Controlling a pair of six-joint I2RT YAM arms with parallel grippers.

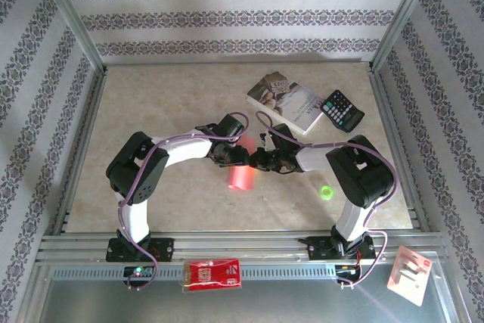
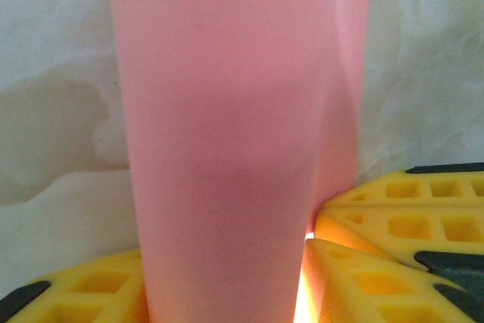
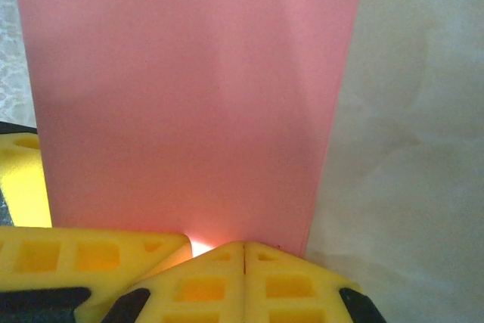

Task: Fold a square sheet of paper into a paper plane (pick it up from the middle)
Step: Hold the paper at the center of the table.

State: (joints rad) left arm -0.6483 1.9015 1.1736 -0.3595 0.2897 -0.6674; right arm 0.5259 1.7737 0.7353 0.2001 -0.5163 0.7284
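The square sheet of paper [image 1: 242, 177] is pink-red and folded into a long band that lies between the two grippers on the table's middle. My right gripper [image 1: 256, 160] [image 3: 243, 247] is shut, its yellow fingertips pressed together on the band's near edge; the sheet [image 3: 189, 104] runs straight from them. From the left, my left gripper [image 1: 240, 155] [image 2: 223, 266] stands open around the same band [image 2: 227, 126], one yellow finger [image 2: 83, 293] on each side and a lit gap on the right. The right gripper's fingers [image 2: 408, 213] sit close beside it.
A paperback book [image 1: 291, 102] and a black calculator [image 1: 342, 110] lie at the back right. A small green object [image 1: 327, 192] rests near the right arm. A red packet [image 1: 213, 274] and a pale packet [image 1: 412, 274] sit on the front rail. Metal frame posts border the table [image 1: 151, 111].
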